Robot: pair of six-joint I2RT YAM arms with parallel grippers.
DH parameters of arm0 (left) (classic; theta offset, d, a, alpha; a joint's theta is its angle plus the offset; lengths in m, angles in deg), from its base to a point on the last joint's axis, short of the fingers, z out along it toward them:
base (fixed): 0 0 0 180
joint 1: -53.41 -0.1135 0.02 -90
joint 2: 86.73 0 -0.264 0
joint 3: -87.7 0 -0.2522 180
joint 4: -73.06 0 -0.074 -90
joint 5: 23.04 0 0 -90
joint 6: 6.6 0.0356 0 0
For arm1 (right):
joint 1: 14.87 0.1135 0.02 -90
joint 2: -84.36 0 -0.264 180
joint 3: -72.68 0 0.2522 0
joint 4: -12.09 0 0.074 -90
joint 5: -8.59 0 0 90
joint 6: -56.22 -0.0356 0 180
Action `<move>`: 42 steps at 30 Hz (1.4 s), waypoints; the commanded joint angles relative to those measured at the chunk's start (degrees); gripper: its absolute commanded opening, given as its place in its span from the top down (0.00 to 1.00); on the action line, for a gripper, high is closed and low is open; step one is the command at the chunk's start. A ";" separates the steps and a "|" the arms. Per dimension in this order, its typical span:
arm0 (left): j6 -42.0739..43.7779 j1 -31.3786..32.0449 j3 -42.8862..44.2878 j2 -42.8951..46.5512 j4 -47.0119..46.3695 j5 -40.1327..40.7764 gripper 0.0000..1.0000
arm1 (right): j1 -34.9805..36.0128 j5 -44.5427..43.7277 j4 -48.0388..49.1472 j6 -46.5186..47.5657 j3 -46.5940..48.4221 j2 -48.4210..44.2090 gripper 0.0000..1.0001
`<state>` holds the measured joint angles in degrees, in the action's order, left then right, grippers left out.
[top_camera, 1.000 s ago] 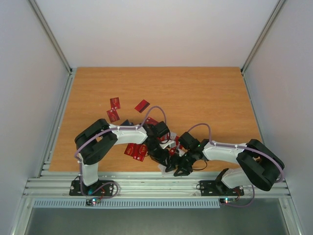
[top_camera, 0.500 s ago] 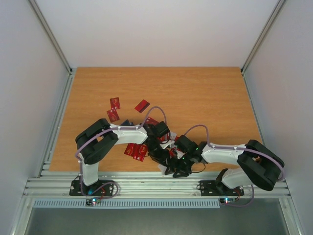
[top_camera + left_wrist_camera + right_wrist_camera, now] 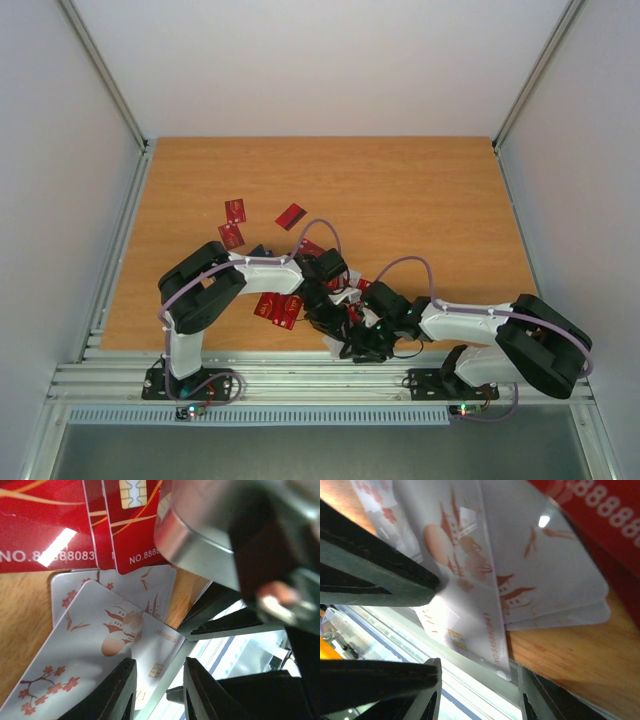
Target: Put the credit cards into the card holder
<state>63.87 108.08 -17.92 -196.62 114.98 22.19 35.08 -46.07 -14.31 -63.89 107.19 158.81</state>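
Several red credit cards [image 3: 236, 210] lie scattered on the wooden table, with more by the left arm [image 3: 278, 308]. White credit cards [image 3: 100, 630] with pale red drawings lie fanned at the front edge, and one [image 3: 465, 595] overhangs it. My left gripper [image 3: 157, 692] is open, astride that card's chip corner, and sits at the front edge [image 3: 335, 325]. My right gripper [image 3: 480, 695] is open around the overhanging edge and stands close against the left one [image 3: 362, 340]. A small dark shape [image 3: 258, 250] shows beyond the left arm; I cannot tell whether it is the card holder.
The aluminium rail [image 3: 300, 380] runs right under the overhanging card. Red cards [image 3: 45, 525] overlap the white ones at the far side and also show in the right wrist view [image 3: 600, 510]. The left arm's dark finger [image 3: 375, 575] lies across the white card.
My right arm has stayed beside the left gripper at the table's front edge, and its jaws have narrowed. The left arm and the cards have stayed put.
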 commanded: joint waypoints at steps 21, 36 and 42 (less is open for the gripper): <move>-1.60 -0.44 -3.67 -1.93 -3.03 -0.31 0.71 | -0.23 -7.47 9.26 0.65 1.31 -3.55 0.95; -3.50 -4.65 -1.46 9.99 1.94 1.39 0.64 | -0.28 -5.98 4.27 -0.95 2.88 -2.85 0.99; -3.15 -7.99 0.59 16.40 6.74 3.98 0.51 | -0.30 -6.38 -0.33 0.31 5.63 -4.95 0.99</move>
<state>60.70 101.76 -19.56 -184.45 118.07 24.22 35.17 -49.99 -11.49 -64.41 110.73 155.16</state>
